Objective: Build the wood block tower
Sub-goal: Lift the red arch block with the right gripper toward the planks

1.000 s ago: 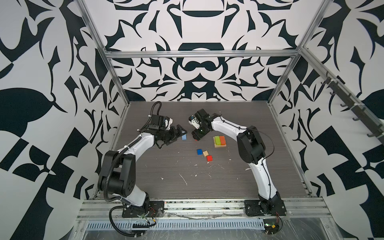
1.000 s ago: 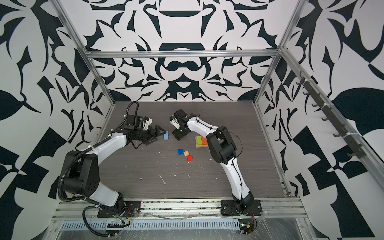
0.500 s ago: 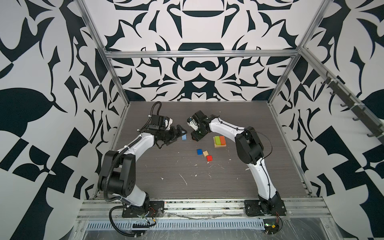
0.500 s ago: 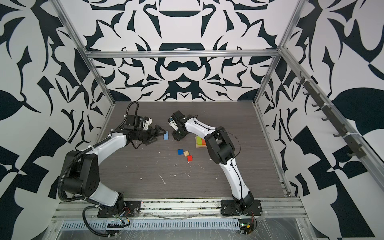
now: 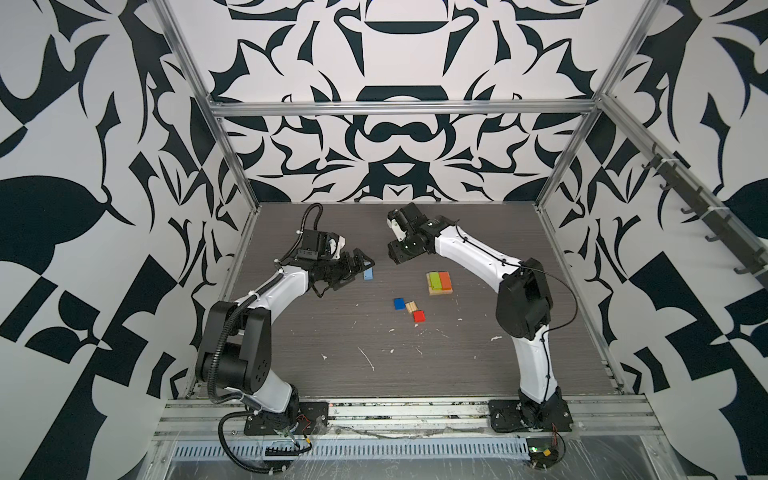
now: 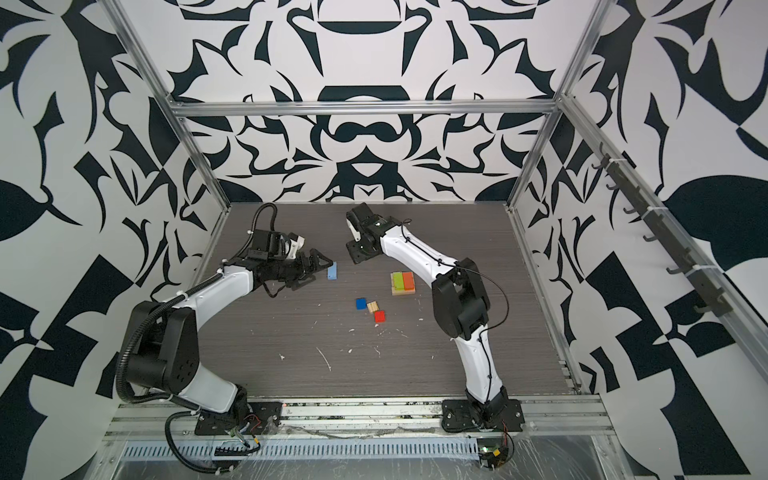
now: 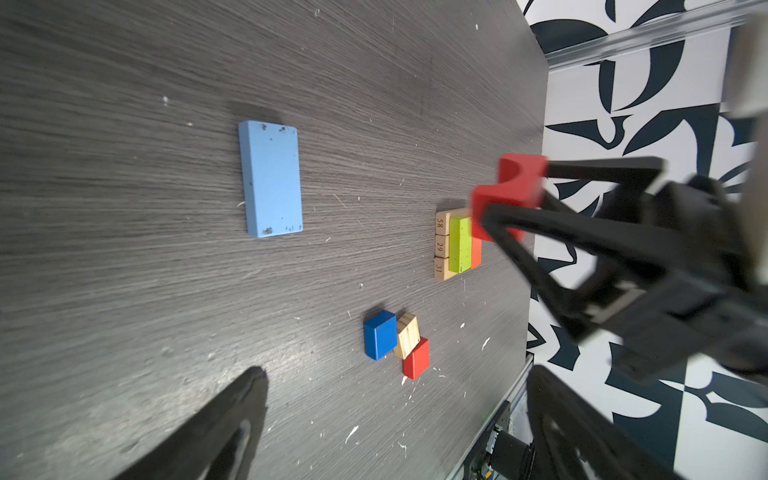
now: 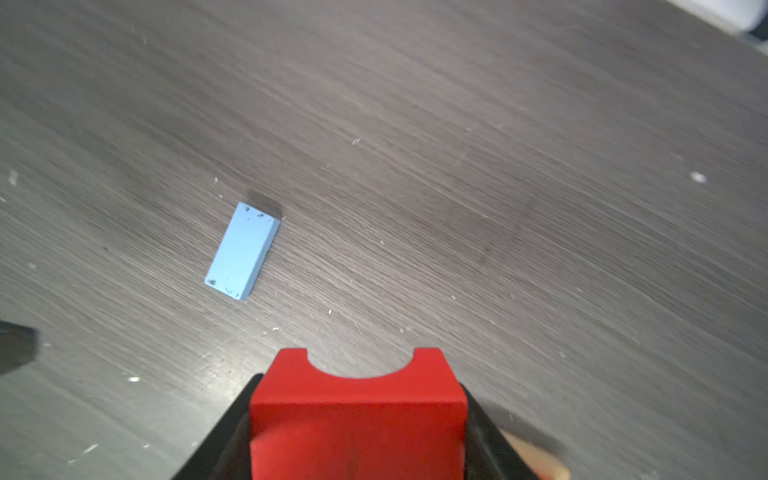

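The wood block tower (image 5: pixel 439 283) (image 6: pixel 403 282) (image 7: pixel 455 245) is a low stack right of centre: tan planks with a lime green and an orange plank on top. My right gripper (image 8: pixel 357 395) (image 5: pixel 394 259) (image 6: pixel 357 255) is shut on a red arch block (image 8: pixel 357 415) (image 7: pixel 509 187) and holds it above the table. A light blue plank (image 5: pixel 368 273) (image 6: pixel 332 272) (image 7: pixel 271 178) (image 8: pixel 243 249) lies flat just beyond my open left gripper (image 5: pixel 360 272) (image 6: pixel 322 272) (image 7: pixel 395 386), apart from both fingers.
A blue cube (image 5: pixel 399 304) (image 7: pixel 380 334), a tan cube (image 5: pixel 411 307) (image 7: pixel 407 334) and a red cube (image 5: pixel 419 316) (image 7: pixel 415 357) sit together in front of the stack. A blurred tan shape (image 8: pixel 536 457) shows beside the right fingers. Metal frame posts edge the table.
The right wrist has shifted slightly up and toward the back. The left arm has not moved, and the blocks on the table lie where they were.
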`<state>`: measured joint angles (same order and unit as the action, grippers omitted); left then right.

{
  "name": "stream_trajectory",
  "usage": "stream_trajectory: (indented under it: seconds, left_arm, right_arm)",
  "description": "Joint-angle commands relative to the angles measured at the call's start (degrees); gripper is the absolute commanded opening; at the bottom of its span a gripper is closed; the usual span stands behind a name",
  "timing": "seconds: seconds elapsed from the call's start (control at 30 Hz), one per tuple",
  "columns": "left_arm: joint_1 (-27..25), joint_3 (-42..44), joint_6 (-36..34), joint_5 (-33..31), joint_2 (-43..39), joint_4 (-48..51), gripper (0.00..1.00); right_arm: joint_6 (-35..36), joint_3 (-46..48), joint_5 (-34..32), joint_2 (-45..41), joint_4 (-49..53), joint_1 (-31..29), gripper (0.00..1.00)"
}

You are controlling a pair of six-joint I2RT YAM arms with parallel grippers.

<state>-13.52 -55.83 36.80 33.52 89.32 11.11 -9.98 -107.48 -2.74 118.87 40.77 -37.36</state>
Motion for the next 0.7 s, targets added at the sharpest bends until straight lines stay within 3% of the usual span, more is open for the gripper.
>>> stream_trajectory:
  seconds: [0.0, 0.27, 0.67]
  left_arm:
    - [-0.4, 0.1, 0.3, 1.0, 0.3, -1.2, 0.99]
    - [-0.9, -1.4, 1.0, 1.1, 2.0, -1.8, 0.99]
    - [-2.8, -3.2, 2.7, 0.3, 4.4, -3.0, 0.99]
  right_arm:
    - [-6.6, 1.5, -3.0, -3.8, 3.2, 0.0, 0.46]
    - [-12.2, 8.1, -7.3, -9.1, 5.1, 0.3, 0.46]
    - [-14.2, 22.2, -6.5, -16.0, -1.0, 2.9, 0.46]
